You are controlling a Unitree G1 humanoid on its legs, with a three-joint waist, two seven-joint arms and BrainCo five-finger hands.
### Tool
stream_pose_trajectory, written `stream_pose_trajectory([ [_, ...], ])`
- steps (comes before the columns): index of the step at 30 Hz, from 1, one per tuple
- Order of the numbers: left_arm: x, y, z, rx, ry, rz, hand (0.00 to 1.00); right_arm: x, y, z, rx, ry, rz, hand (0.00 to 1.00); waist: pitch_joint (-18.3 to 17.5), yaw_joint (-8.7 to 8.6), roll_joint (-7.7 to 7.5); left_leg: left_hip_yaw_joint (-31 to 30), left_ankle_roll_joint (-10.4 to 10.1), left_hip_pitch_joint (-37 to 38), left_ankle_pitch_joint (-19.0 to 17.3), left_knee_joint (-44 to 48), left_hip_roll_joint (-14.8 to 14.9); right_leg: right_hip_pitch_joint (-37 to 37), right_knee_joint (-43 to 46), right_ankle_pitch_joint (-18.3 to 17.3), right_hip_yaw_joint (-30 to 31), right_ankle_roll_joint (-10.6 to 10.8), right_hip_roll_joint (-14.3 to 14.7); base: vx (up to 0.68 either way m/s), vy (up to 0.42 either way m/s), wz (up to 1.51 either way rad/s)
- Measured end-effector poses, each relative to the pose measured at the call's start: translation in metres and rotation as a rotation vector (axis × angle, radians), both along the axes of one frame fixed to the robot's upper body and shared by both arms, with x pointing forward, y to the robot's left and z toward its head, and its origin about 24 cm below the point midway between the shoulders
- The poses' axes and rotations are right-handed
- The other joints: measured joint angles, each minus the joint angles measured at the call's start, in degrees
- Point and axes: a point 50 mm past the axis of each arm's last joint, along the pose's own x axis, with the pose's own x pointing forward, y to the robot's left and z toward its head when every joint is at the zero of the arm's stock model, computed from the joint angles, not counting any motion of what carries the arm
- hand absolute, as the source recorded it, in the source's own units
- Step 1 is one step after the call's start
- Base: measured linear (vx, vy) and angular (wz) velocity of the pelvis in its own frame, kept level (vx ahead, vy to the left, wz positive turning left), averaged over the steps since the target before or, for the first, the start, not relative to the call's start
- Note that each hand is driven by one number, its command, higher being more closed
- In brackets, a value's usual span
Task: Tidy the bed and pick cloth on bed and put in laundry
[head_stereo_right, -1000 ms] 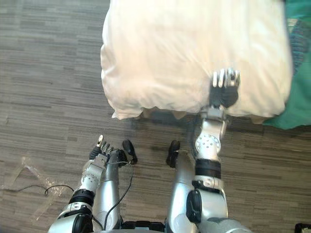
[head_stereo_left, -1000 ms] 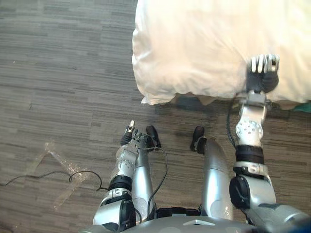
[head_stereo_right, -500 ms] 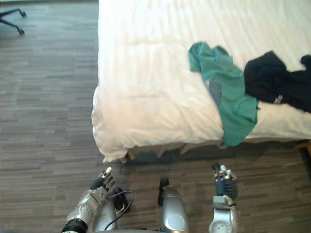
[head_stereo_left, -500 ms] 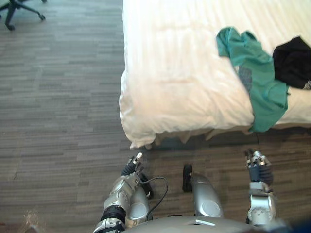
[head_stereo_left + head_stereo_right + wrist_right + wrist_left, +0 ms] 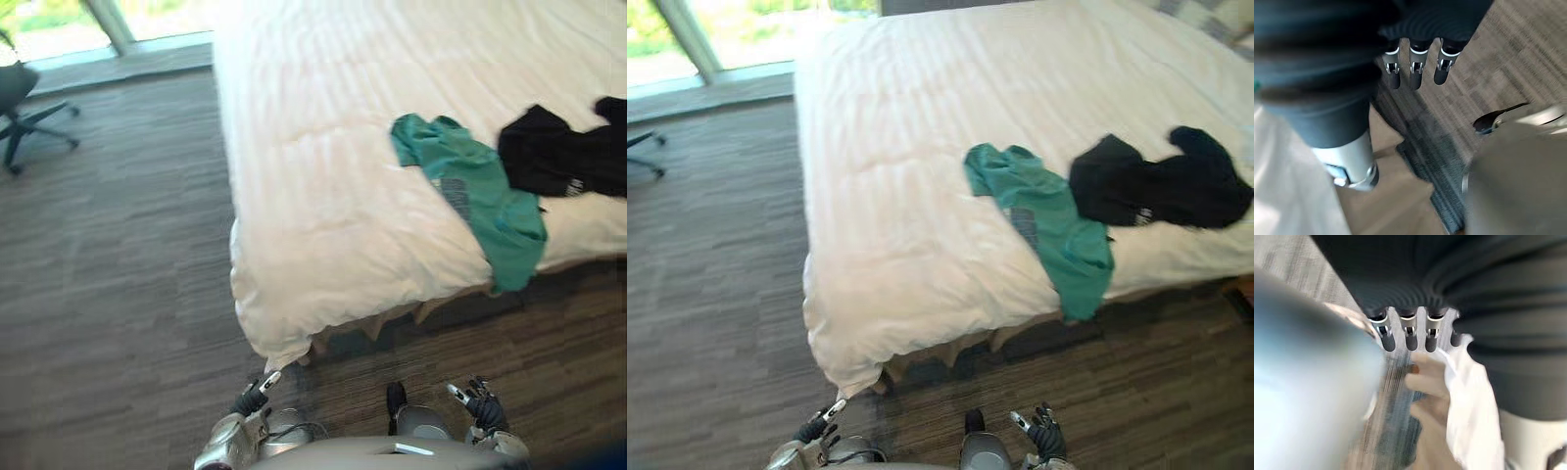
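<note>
**Left eye view.** Bed (image 5: 294, 98) under a white duvet (image 5: 323, 255), smooth on top, its near corner sagging toward the floor (image 5: 108, 255). Green cloth (image 5: 475, 191) lies crumpled on the duvet near the foot edge, its lower end draped over that edge. Black cloth (image 5: 554, 152) is bunched just to its right, also on the bed, and the two touch. Both cloths are well apart from my hands. My left hand (image 5: 250, 399) is low over the floor, just below the sagging corner. My right hand (image 5: 482, 409) is also low over the floor, short of the bed's edge, below the green cloth's hanging end. Office chair (image 5: 22, 103) stands on the floor far off to the left.

**Right eye view.** Same layout. Bright window (image 5: 735, 29) beyond the bed's far left corner. My right hand's thumb sticks out sideways, and the hand is spread with nothing in it.

**Left wrist view.** My left fingers (image 5: 1409, 337) hang in a row, relaxed and nearly straight, holding nothing. Past them are the duvet's white corner and the striped floor.

**Right wrist view.** My right fingers (image 5: 1418, 68) are loose, side by side, and not curled round anything. Floor planks lie beyond them. Pale bedding shows at one edge, not touching the hand.
</note>
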Motion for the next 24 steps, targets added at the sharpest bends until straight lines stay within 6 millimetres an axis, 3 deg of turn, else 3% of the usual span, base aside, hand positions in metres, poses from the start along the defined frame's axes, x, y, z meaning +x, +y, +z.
stream_pose_trajectory([
  [2,0.005,-0.006,0.001,-0.008,-0.017,-0.036,0.00,-0.005,0.003,-0.001,0.009,0.003,-0.013,0.00,-0.34,-1.21,-0.61,0.39,-0.55,1.12,-0.38,-1.89,-0.84,-0.09,0.00,0.58,0.73,0.57,-0.22,-0.08,0.113,-0.30],
  [8,0.010,0.003,0.004,0.031,-0.036,-0.055,0.00,-0.013,0.017,-0.003,0.037,-0.007,0.001,0.00,-1.38,-0.73,-3.29,4.37,-0.81,2.50,-2.76,-3.32,-1.61,-1.60,0.06,2.78,3.43,1.48,-0.80,-0.15,0.070,-0.29],
  [11,0.006,0.005,0.003,0.031,-0.023,-0.054,0.00,-0.012,0.025,-0.001,0.046,-0.033,0.022,0.00,-1.73,-0.62,-3.76,7.06,-0.79,3.35,-2.91,-3.01,-1.48,-2.88,0.24,2.47,2.00,-0.49,-1.20,-0.09,0.018,-0.47],
  [15,0.001,-0.002,0.001,0.001,0.007,-0.042,0.00,0.002,0.021,0.006,0.033,-0.110,0.028,0.00,-2.08,-0.68,-2.26,15.55,-1.86,6.05,-2.47,-4.70,1.46,-7.65,6.59,-0.44,-13.19,-6.87,-3.44,0.01,-0.027,-0.99],
  [17,0.000,0.000,0.000,0.007,0.016,-0.033,0.00,0.000,0.024,0.006,0.033,-0.111,0.041,0.00,-1.90,-0.77,-2.98,18.92,-2.88,9.74,-2.41,-5.65,1.41,-8.87,11.45,-0.21,-17.33,-9.31,-4.21,0.16,-0.048,-1.09],
  [18,-0.001,0.001,0.000,0.016,0.030,-0.020,0.00,-0.003,0.025,0.005,0.035,-0.102,0.043,0.00,-1.86,-0.84,-3.31,18.72,-2.94,11.62,-2.48,-5.49,1.46,-8.92,13.38,0.98,-17.02,-6.94,-3.59,0.21,-0.093,-0.93],
  [20,0.000,0.002,0.001,0.023,0.029,-0.020,0.00,-0.002,0.028,0.004,0.031,-0.096,0.062,0.00,-2.14,-1.49,-4.50,16.88,1.67,12.39,-1.75,-4.45,1.47,-10.02,16.50,-0.97,-15.74,-7.19,-2.23,0.20,-0.185,-0.84],
  [21,0.005,0.002,0.002,0.032,0.023,-0.019,0.00,0.001,0.031,0.004,0.028,-0.096,0.099,0.00,-1.62,-1.73,-5.56,16.08,6.19,12.36,-2.12,-3.35,0.92,-10.94,17.60,-2.43,-13.66,-7.34,-1.07,0.11,-0.187,-0.67],
  [22,0.005,0.004,0.002,0.037,0.023,-0.020,0.00,0.002,0.031,0.005,0.025,-0.097,0.106,0.00,-1.57,-1.78,-5.61,15.00,6.30,12.40,-3.57,-3.93,0.27,-10.97,17.15,-2.83,-12.73,-7.64,-0.44,0.06,-0.141,-1.02],
  [23,0.004,0.002,0.001,0.033,0.027,-0.023,0.00,0.013,0.029,0.006,0.013,-0.111,0.119,0.00,-1.31,-0.81,-4.39,12.55,4.91,11.94,-4.90,-8.62,-3.37,-10.19,14.04,-3.11,-12.61,-7.71,0.89,0.00,-0.010,-0.87],
  [24,0.001,-0.002,0.000,0.024,0.035,-0.032,0.00,0.013,0.024,0.006,0.004,-0.107,0.106,0.00,-1.53,-0.34,-3.69,11.74,5.85,12.65,-5.03,-11.59,-4.38,-10.05,13.70,-4.73,-15.81,-8.90,0.63,0.07,0.027,-1.45],
])
